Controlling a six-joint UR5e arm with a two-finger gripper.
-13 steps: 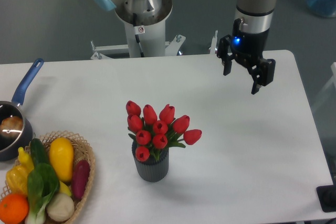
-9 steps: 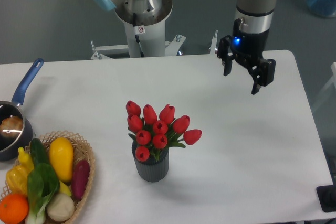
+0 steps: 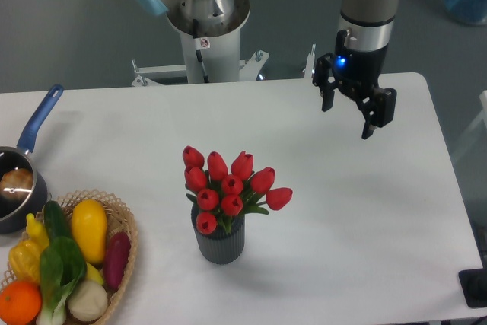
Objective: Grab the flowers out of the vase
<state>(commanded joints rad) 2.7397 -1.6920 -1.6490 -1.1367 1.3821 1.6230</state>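
- Red tulip flowers (image 3: 228,186) standing in a dark ribbed vase (image 3: 220,242), near the front middle of a white table (image 3: 380,211).
- Gripper (image 3: 348,117) hanging in the air toward the back right, well apart from the flowers, jaws spread and holding nothing.
- Blue light glowing on the gripper body.
- Wicker basket (image 3: 122,241) of vegetables at the front left; saucepan (image 3: 17,188) with a blue handle at the left edge.
- Likely risks: closing on the smooth buds rather than the stems and slipping off; coming in from the side and knocking the vase over; lifting the vase too if the stems sit tight in its mouth.
- Small sticker (image 3: 204,43) on the robot base at the back, red mark visible, writing too small to read. No other labels legible.
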